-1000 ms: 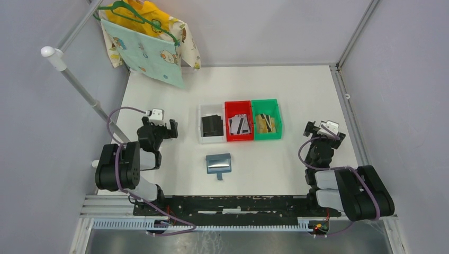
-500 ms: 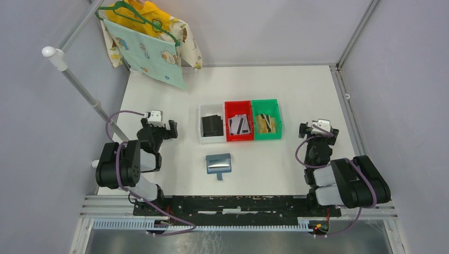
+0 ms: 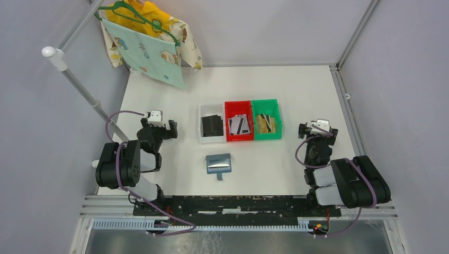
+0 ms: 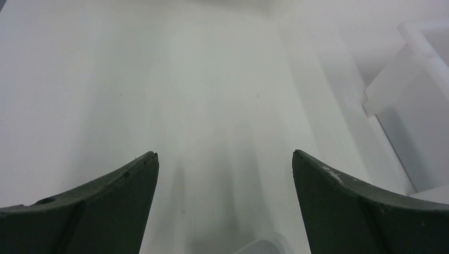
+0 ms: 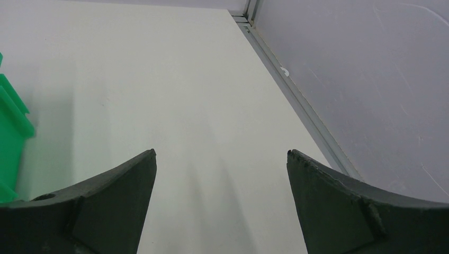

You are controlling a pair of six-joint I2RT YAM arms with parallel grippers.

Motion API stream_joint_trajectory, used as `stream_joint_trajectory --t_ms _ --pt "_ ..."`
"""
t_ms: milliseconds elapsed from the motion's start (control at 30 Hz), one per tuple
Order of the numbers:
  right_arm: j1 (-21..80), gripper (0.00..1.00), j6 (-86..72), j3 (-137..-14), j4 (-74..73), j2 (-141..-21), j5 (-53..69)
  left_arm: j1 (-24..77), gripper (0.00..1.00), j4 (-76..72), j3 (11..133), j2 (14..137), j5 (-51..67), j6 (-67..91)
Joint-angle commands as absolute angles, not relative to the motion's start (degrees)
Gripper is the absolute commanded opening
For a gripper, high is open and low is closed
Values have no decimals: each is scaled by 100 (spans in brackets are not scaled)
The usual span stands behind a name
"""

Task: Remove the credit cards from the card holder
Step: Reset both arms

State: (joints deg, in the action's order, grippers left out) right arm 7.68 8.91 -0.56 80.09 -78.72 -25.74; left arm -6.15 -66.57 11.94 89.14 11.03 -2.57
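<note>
The slate-blue card holder lies flat on the white table, its strap tab pointing to the near edge, and neither gripper touches it. Credit cards lie in the three bins behind it: black ones, white-grey ones and gold-tan ones. Whether any card sits inside the holder cannot be told. My left gripper is open and empty, to the left of the holder. My right gripper is open and empty at the far right, over bare table.
A white bin, a red bin and a green bin stand side by side mid-table. Patterned cloths on a green hanger hang at the back left beside a slanted white pole. A wall rail runs along the right.
The right arm pulled back and swung its gripper a little to the left, then held still. The left gripper shifted only slightly. Both stayed open.
</note>
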Motion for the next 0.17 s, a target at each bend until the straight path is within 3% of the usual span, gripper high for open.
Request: stream_joint_trajectory --t_ms 0,133 --pt "732 98 932 589 8243 -7831 -2524 -654 100 -7075 1272 8886 1059 -78" --pt "725 98 938 589 8219 -7824 -2525 -656 100 -7073 1273 8886 1059 -82"
